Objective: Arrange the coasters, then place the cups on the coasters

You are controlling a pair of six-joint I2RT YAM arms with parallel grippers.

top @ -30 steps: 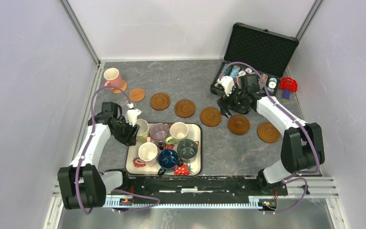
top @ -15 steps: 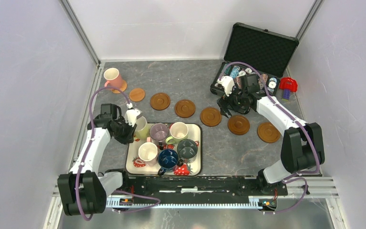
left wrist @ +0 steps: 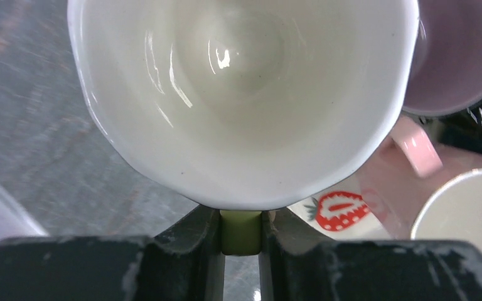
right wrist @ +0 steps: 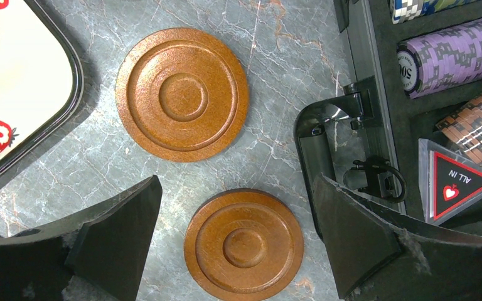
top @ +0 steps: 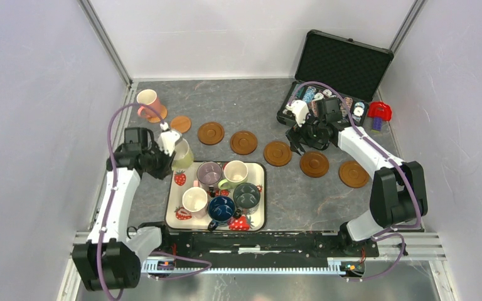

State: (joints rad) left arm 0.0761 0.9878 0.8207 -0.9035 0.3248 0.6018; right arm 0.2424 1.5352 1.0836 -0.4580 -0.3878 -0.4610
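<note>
A cream cup [top: 182,153] hangs just off the far left corner of the strawberry-print tray [top: 257,216], with my left gripper [top: 170,157] shut on its handle. In the left wrist view the cup [left wrist: 245,94] fills the frame and its greenish handle [left wrist: 241,232] is pinched between the fingers. Several cups remain on the tray, among them mauve [top: 209,172] and dark blue [top: 221,209]. A pink cup [top: 147,102] stands on a coaster at the far left. Several coasters [top: 243,142] run in a line to the right. My right gripper [top: 301,141] hovers open above two coasters [right wrist: 243,244].
An open black case [top: 345,59] of poker chips [right wrist: 452,59] sits at the back right, close beside my right gripper. A red object [top: 380,111] lies next to it. Metal frame rails [top: 125,106] and pale grey walls border the table.
My left gripper shut on the cream cup's handle and carried the cup up and back-left off the tray. The right arm stayed still.
</note>
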